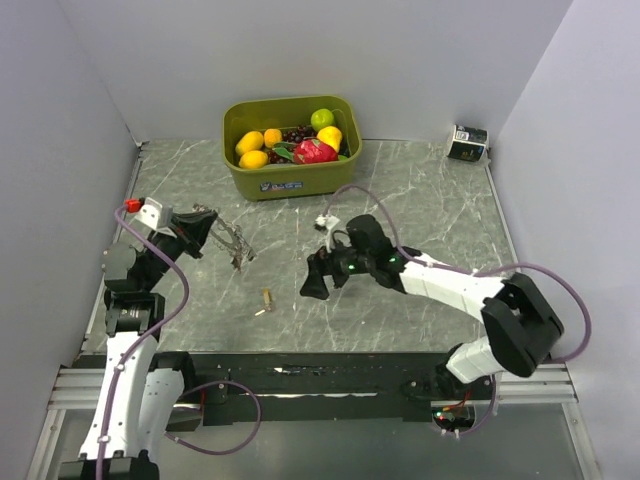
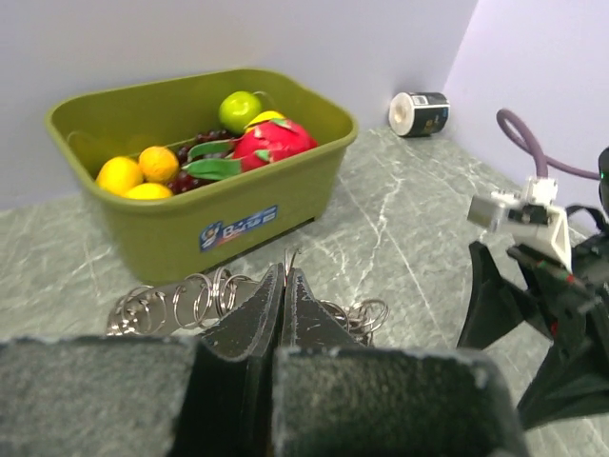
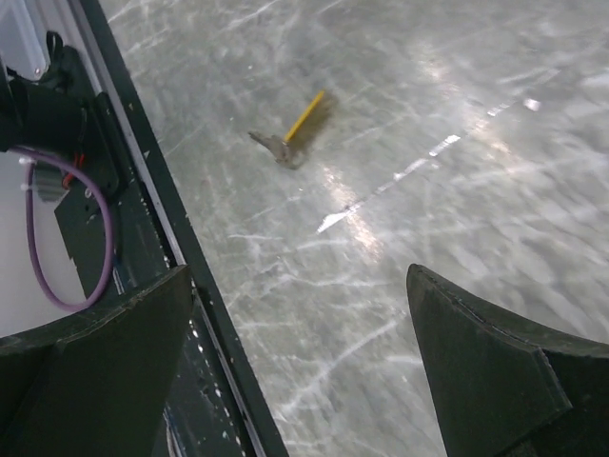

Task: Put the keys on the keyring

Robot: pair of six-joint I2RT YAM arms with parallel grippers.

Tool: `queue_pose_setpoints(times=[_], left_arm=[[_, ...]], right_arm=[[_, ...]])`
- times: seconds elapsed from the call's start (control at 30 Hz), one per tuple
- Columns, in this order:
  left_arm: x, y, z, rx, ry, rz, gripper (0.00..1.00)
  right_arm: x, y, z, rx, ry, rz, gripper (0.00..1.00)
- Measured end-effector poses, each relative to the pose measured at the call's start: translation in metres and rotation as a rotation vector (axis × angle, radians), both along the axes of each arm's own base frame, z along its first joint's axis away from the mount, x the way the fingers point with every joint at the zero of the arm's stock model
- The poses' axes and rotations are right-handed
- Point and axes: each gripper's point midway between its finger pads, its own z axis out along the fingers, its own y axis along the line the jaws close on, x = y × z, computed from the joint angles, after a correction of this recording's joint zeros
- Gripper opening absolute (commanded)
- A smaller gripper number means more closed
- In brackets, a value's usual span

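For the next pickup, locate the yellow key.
In the top view the yellow key lies on the table left of centre, nearer than the bunch of rings and left of the right fingers.

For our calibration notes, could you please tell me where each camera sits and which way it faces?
Top external: above and behind the robot, looking down on the table; left arm and right arm show.
Left wrist: on the left arm, looking past the left pincer, shut on the ring bundle, toward the green bin.
Right wrist: on the right arm, looking down through the open right pincer at the yellow-headed key.
Shared: top and right wrist both show that key.
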Motion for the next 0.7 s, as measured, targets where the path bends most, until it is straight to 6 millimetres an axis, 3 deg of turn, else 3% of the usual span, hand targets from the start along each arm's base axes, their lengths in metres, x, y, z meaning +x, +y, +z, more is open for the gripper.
queue_pose_setpoints(times=[0.33,0.53,0.7], left_arm=[[-0.005,0.011,-0.021,-0.032,0.043,-0.013,0.01],[-0.012,0.010,-0.015,-0.026,0.018,-0.028,0.01],[-0.015,0.007,-0.013,-0.023,0.007,-0.043,0.01]], right_arm=[[-0.017,0.065,-0.035,-0.050,0.063,0.148,0.81],[-0.017,0.091,-0.054,-0.067,0.108,0.194,0.75],[-0.018,0.098,-0.067,-0.078,0.139,0.204,0.73]])
